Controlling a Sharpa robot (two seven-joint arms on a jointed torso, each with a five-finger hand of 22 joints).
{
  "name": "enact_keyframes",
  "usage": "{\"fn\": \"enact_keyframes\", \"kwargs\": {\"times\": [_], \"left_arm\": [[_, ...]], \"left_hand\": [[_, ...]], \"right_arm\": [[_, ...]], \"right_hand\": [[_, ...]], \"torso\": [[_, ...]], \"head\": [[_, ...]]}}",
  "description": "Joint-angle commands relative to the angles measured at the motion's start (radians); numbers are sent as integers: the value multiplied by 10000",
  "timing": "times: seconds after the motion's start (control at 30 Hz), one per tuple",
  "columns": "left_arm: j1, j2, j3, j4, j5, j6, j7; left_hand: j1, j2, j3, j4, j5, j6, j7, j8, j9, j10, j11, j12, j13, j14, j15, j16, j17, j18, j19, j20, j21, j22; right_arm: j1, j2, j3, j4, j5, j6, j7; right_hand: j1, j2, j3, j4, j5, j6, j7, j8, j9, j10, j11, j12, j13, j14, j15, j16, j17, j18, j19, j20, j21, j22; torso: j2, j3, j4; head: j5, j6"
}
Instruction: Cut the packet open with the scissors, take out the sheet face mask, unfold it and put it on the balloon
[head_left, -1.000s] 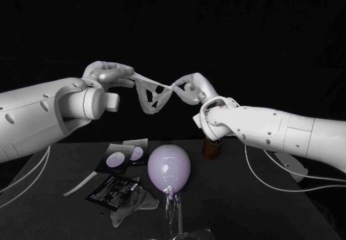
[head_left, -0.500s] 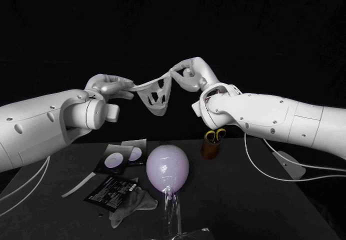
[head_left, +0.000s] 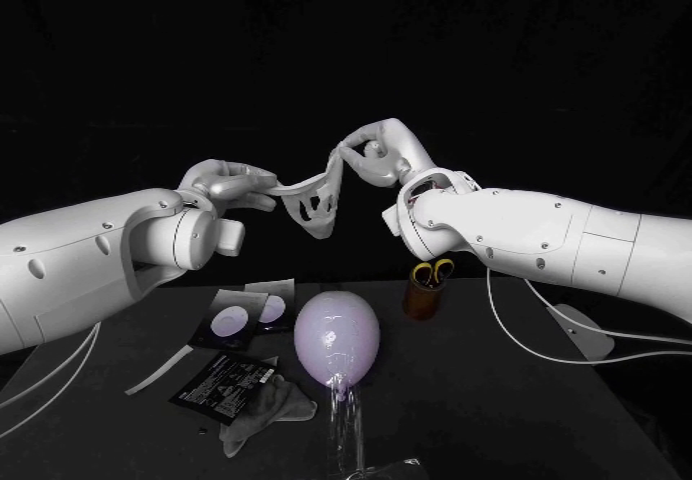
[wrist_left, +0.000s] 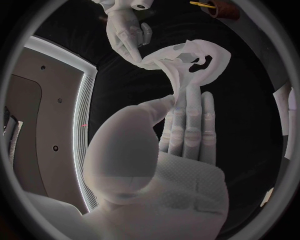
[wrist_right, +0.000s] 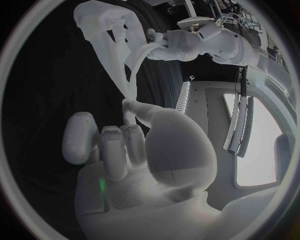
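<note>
Well above the black table (head_left: 490, 400), a thin white sheet face mask (head_left: 313, 200) hangs in the air between the two white hands, part unfolded, its cut-out holes showing. The left hand (head_left: 231, 183) pinches one end between thumb and fingers (wrist_left: 187, 107). The right hand (head_left: 378, 150), a little higher, nips the other end, with its remaining fingers curled loosely. The mask sags between them. Below it, a pale lilac oval balloon (head_left: 338, 336) stands on a clear stand (head_left: 346, 430) towards the table's near edge. Towards the left edge from the balloon lies a flat black packet (head_left: 224, 382), with a crumpled pale film (head_left: 267, 408) just beside it. Yellow-handled scissors (head_left: 430, 270) stand in a brown cup (head_left: 421, 300) near the far edge.
</note>
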Motion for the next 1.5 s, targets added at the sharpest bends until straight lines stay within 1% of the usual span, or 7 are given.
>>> {"fn": "enact_keyframes", "kwargs": {"times": [0.03,0.33,0.57,0.97,1.17,1.4,1.5], "left_arm": [[-8,-43,-11,84,93,376,-97],[-78,-132,-188,262,-148,671,-327],[-153,-405,-222,684,-71,502,-212],[-216,-1453,-195,2676,742,1141,343],[-224,-1652,-211,3449,1050,1420,373],[-257,-1568,-225,3954,1158,1553,317],[-287,-1477,-235,4074,1181,1538,250]], "left_hand": [[9,24,-22,54,34,-21,35,-56,6,96,-28,6,4,-2,-16,-60,20,93,-76,43,21,-3],[40,-78,-222,54,34,-21,50,-126,14,-6,-18,-10,26,-54,-10,-4,138,101,-107,88,-8,-24],[137,-60,-284,10,33,32,48,-147,20,18,-25,25,44,-44,-25,45,199,117,-78,73,46,5],[287,-65,-350,-103,34,125,35,-208,13,68,-47,72,57,7,-67,112,287,138,-14,3,187,84],[298,-68,-364,-117,33,142,35,-219,11,74,-49,77,57,17,-71,120,299,138,-4,-8,211,97],[296,-74,-380,-120,34,158,35,-224,11,81,-50,82,58,27,-73,126,308,137,3,-14,226,105],[296,-75,-387,-122,34,166,34,-227,11,85,-51,84,59,33,-75,129,313,137,8,-18,233,109]], "right_arm": [[5,6,1,12,-162,145,-144],[4,-25,-2,116,-190,196,-185],[1,-281,-44,396,-299,259,-292],[-395,-856,-142,772,-367,346,-430],[-512,-1247,-150,1101,-352,459,-419],[-582,-1788,-156,1731,-337,688,-359],[-597,-2130,-159,2106,-380,730,-358]], "right_hand": [[98,27,25,-3,42,79,-41,50,11,673,-67,38,1983,1027,-58,43,2635,135,42,-19,-2,-5],[98,27,25,-3,42,79,-41,50,11,673,-67,38,1983,1027,-58,43,2635,135,42,-19,-2,-5],[98,27,25,-3,42,79,-41,50,11,673,-67,38,1983,1027,-58,43,2635,135,42,-19,-2,-5],[90,25,32,-5,41,82,-41,53,14,678,-68,46,1989,1027,-60,43,2635,133,50,-22,4,6],[86,24,33,-5,40,82,-41,54,15,676,-68,40,1984,1027,-60,43,2635,138,35,-22,-16,-16],[80,19,34,-5,40,84,-42,56,16,678,-69,43,1987,1027,-60,43,2635,134,47,-24,-2,2],[80,19,34,-5,40,84,-42,56,16,678,-69,43,1987,1027,-60,43,2635,134,47,-24,-2,2]], "torso": [[8,11,-1],[8,-1,-5],[8,-1,-10],[1,12,3],[-25,30,20],[-112,87,11],[-177,124,6]], "head": [[3,9],[-11,-7],[-20,-55],[-50,-123],[-86,-168],[-178,-229],[-252,-322]]}}
